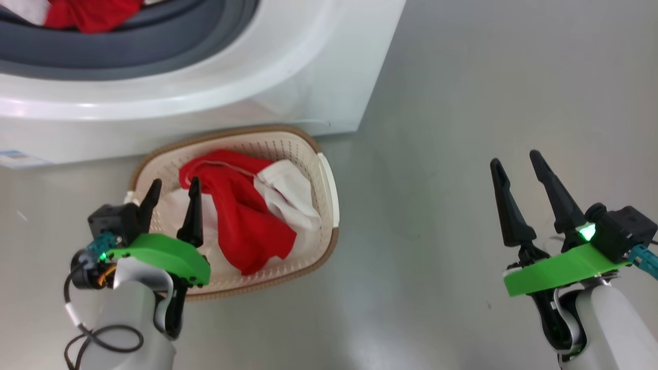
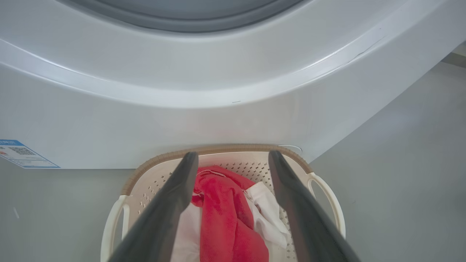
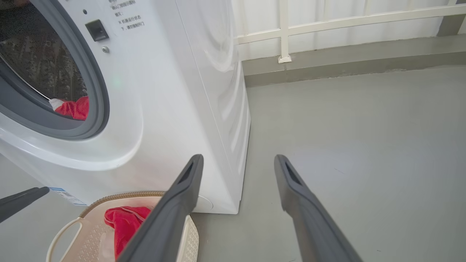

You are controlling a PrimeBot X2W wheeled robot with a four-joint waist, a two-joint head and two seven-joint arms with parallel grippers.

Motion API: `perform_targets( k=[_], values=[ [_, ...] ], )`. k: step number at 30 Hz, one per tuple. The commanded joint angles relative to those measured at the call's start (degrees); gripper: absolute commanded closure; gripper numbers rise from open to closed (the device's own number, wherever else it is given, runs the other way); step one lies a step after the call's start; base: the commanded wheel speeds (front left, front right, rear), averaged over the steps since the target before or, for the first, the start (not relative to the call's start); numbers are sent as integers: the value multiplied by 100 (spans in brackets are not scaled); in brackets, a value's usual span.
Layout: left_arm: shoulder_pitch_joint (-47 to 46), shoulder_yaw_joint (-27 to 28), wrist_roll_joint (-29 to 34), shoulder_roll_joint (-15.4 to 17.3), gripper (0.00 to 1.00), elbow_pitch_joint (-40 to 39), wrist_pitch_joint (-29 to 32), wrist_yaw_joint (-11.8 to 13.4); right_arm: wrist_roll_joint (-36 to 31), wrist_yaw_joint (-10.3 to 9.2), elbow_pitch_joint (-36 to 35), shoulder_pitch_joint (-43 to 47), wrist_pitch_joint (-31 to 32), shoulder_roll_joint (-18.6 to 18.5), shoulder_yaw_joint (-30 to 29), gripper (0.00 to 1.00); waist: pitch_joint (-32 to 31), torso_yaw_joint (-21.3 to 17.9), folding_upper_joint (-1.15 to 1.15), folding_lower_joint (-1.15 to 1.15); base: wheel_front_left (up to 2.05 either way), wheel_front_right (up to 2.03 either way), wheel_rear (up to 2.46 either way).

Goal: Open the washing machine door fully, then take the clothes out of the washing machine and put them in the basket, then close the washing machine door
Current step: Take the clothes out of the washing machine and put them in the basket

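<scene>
You're risking snagging the soft red-and-white garment [image 1: 241,221] that is lying in the small cream perforated plastic basket [image 1: 325,177]. Your left gripper [image 1: 176,181] is hanging right over the basket's near-left corner, long dark fingers spread wide, gripping nothing. Your right gripper [image 1: 515,157] is hovering well to the basket's right, equally wide and empty. Beyond the basket, more red fabric [image 1: 87,15] is sitting in the big white washing machine [image 1: 308,67], at its open mouth.

The floor [image 1: 462,103] lies open right of basket [image 1: 226,132]; washing machine [image 1: 257,77] stands just behind.
</scene>
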Motion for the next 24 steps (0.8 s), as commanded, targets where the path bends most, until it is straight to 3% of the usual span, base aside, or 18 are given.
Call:
perform_targets(
  k=[1,24],
  values=[
    [283,192,-34,150,0,-295,-36,-29,-44,28,-77,182,-37,-97,129,0,-360,100,0,0,0,0,0],
    [1977,503,330,150,0,-2580,-36,-37,-35,28,65,975,-37,-160,51,0,-1657,167,0,0,0,0,0]
  ],
)
